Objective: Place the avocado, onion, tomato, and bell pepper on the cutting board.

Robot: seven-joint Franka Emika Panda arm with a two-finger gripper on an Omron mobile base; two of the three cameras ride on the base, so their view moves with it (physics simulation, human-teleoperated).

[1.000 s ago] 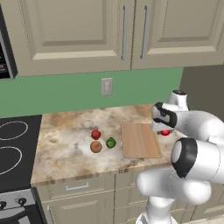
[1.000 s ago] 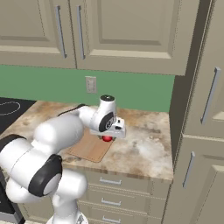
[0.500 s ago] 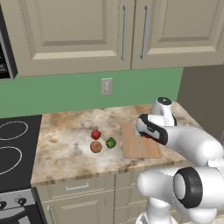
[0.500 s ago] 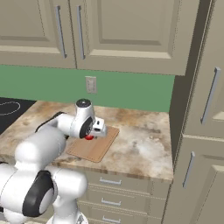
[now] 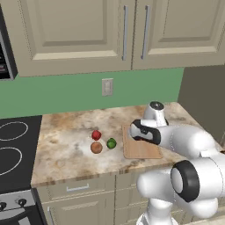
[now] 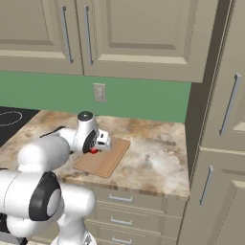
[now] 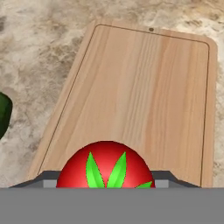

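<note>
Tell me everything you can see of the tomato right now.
The tomato is bright red, round and smooth, with green pointed leaves spread over its top. In the hand view it sits between the dark fingers of the hand, apparently gripped, over the near end of the light-wood cutting board. Whether it touches the board can't be told. In the right base view a sliver of red shows under the hand above the board's left part. Its lower half is hidden.

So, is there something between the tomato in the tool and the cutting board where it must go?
Nothing visible does. In the hand view the tomato sits in the tool above the cutting board, whose wooden surface ahead is bare. The avocado lies off the board on the counter, beside its edge.
</note>
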